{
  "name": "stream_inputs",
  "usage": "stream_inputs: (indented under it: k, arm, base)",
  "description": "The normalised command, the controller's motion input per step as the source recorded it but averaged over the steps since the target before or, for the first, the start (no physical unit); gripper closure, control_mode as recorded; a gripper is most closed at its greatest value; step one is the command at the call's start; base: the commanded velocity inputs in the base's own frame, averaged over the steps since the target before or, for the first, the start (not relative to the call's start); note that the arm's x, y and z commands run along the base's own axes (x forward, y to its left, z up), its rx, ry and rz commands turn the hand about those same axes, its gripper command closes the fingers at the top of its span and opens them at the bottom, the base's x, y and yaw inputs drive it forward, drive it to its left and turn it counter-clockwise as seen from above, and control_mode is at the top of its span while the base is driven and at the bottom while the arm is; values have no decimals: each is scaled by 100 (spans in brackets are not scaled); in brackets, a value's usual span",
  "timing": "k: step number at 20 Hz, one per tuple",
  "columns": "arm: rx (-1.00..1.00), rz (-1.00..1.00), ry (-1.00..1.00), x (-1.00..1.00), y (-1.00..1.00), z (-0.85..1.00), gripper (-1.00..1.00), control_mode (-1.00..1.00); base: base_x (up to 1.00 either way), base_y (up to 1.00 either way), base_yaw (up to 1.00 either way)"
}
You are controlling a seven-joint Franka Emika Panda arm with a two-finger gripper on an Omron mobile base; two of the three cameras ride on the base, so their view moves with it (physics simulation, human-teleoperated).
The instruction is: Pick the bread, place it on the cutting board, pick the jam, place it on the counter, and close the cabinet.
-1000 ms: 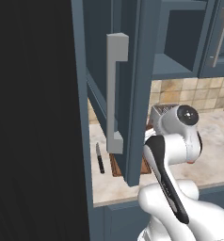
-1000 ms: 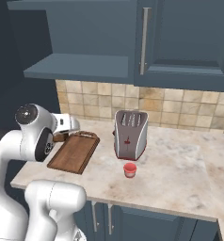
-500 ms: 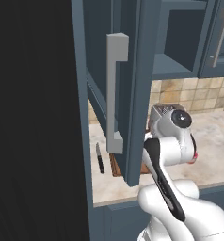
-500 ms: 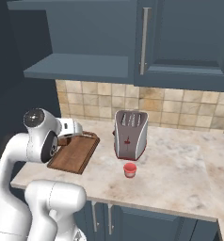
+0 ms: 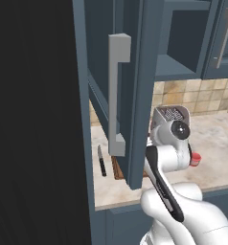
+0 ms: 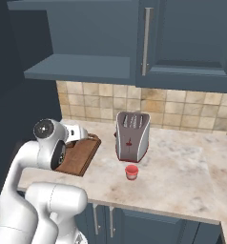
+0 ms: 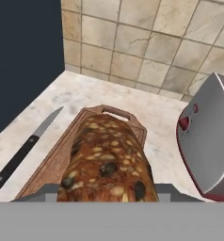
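From the hand view I see the bread (image 7: 107, 164) filling the lower middle of the frame, a brown seeded loaf chunk with dark spots; my hand (image 7: 107, 192) is narrowed on it, its grey finger pieces showing at either side of the loaf's near end; the loaf sits over the cutting board (image 7: 57, 160), whose handle cut-out end lies just above the loaf in the frame; whether the bread touches the board I cannot tell. A black-handled knife (image 7: 24, 149) lies at the left of that frame, just beside the board on the marble tabletop (image 7: 81, 92); the silver toaster (image 7: 208, 141) with a red knob stands at the right edge, near the board; beige wall tiles (image 7: 147, 37) run across the top.

In the right base view the arm's wrist reaches over the board (image 6: 79, 155) at centre left; the toaster (image 6: 131, 137) stands at the middle of the frame, and the jam (image 6: 131, 171), a small red jar, sits just below it on the tabletop (image 6: 182, 171), apart from the toaster; the cabinet (image 6: 82, 47) hangs open across the upper left.

In the left base view the open cabinet door (image 5: 130, 91) with its light-grey bar handle (image 5: 117, 93) crosses the middle of the frame; the knife (image 5: 102, 161) lies lower left of centre; the jam (image 5: 196, 159) peeks out at the right of the arm.
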Motion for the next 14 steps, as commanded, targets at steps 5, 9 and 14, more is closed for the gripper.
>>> stream_inputs:
  k: [5, 9, 14]
  arm:
    - [0, 0, -10, 25, 0, -40, 100, -100]
    - [0, 0, -8, 23, 0, -43, 100, -100]
    - [0, 0, -4, 8, 0, -46, 100, -100]
  base:
    - [0, 0, 0]
    - [0, 0, 0]
    - [0, 0, 0]
